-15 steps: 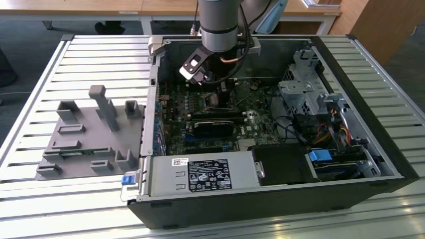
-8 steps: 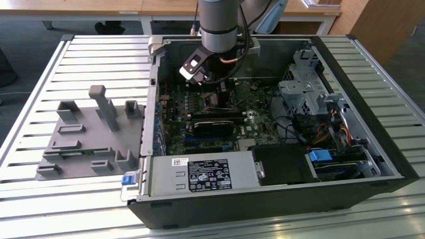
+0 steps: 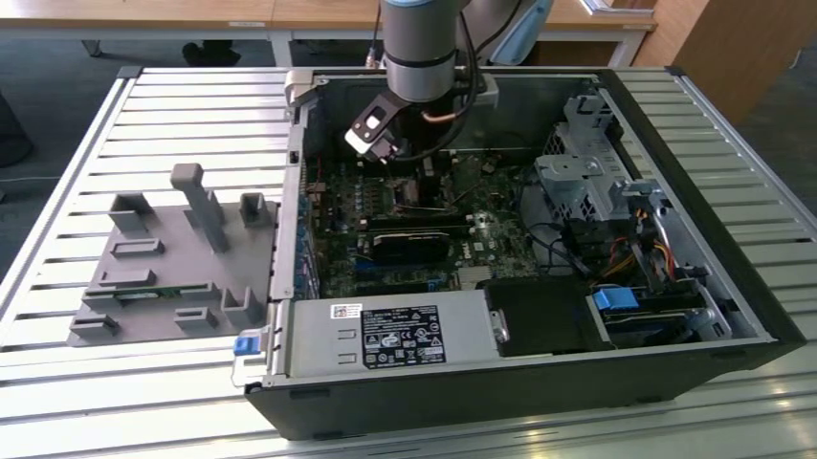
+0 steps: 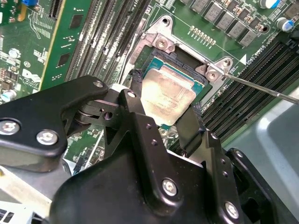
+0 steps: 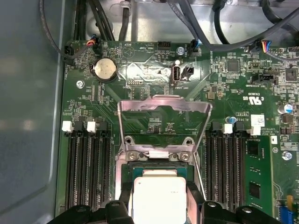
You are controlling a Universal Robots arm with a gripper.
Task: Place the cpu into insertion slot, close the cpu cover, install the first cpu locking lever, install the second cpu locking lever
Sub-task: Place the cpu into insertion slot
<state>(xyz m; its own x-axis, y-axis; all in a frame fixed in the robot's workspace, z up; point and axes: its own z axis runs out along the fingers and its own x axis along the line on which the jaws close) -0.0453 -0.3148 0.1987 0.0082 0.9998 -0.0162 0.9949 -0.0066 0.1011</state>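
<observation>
The cpu (image 4: 166,93), a thin square chip with a silvery top, sits between my black fingers (image 4: 134,88), which press on two opposite edges. My gripper (image 4: 164,103) is shut on it, right over the insertion slot (image 4: 205,86) on the green board. Whether the chip rests in the socket I cannot tell. In the first wrist view the cpu (image 5: 159,196) lies just below the cpu cover (image 5: 163,103), a silver frame standing raised and open. A thin locking lever (image 4: 261,88) sticks out sideways from the socket corner. In the exterior view my gripper (image 3: 411,172) reaches down into the open computer case.
Long black memory slots (image 5: 86,168) flank the socket on both sides. A coin battery (image 5: 105,70) and cables (image 5: 224,28) lie beyond the cover. The labelled power supply box (image 3: 389,335) fills the case front, a drive cage (image 3: 587,182) its right. A grey fixture plate (image 3: 166,258) lies outside.
</observation>
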